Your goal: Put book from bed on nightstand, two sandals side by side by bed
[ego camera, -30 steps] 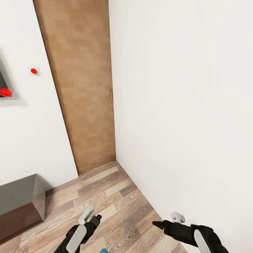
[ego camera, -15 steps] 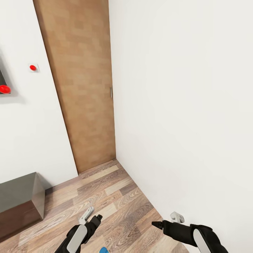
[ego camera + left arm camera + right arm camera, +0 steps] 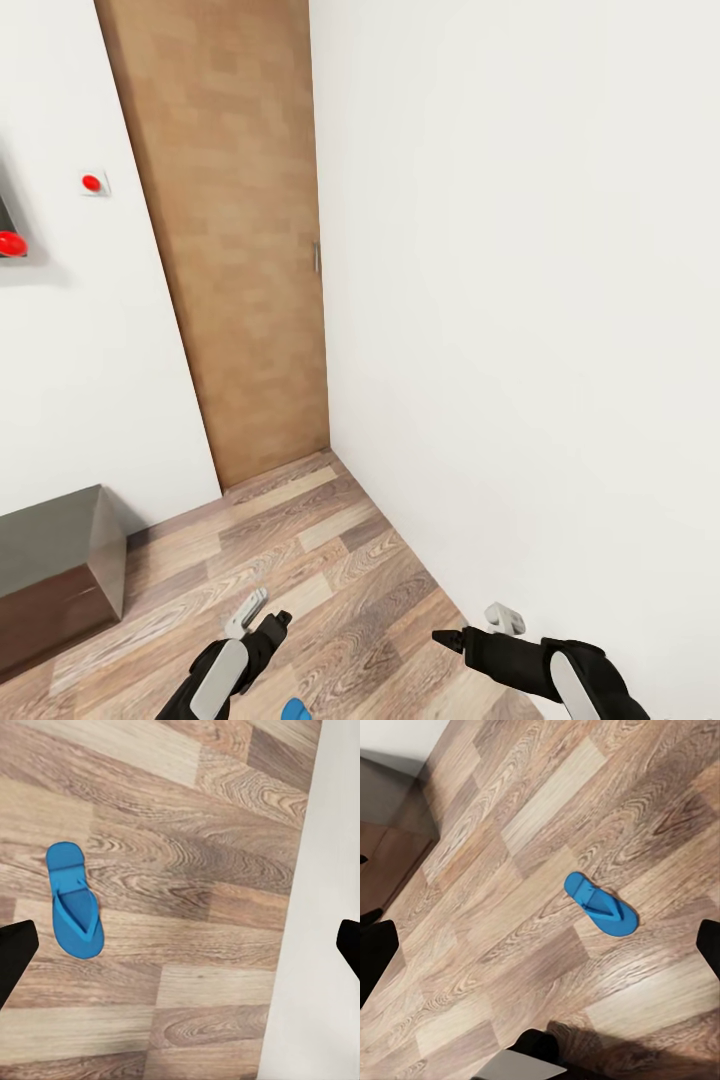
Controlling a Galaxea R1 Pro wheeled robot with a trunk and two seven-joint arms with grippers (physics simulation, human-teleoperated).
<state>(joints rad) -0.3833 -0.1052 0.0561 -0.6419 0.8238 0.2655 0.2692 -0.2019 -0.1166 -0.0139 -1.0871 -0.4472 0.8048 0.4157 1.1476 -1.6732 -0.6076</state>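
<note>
From the head view, a corner of the room is being shown: a white wall (image 3: 520, 300) is running along the right, a closed wood-grain door (image 3: 225, 240) with a small metal handle is being framed between it and another white wall at the left, and a wood-plank floor (image 3: 300, 550) is being laid out below in mixed brown and pale boards. A low dark brown cabinet (image 3: 55, 575) with a glossy top is being seen against the left wall, and two red round fittings are being shown higher on that wall. The left claw (image 3: 262, 612) and the right claw (image 3: 470, 625) are being held low over the floor, and from this view it cannot be told whether their fingers are apart or together. A bright blue tip of a sandal (image 3: 293, 711) is being cut off by the bottom edge between the arms. In the left wrist view, the sandal (image 3: 73, 902) is being shown lying flat on the planks, well apart from the white wall's foot, with the dark fingers of the left claw being seen far apart at both edges, empty. In the right wrist view, the same sandal (image 3: 601, 904) is being shown flat on the floor, the cabinet is being seen in one corner, and the right claw's fingers are likewise being held wide apart, empty.
</note>
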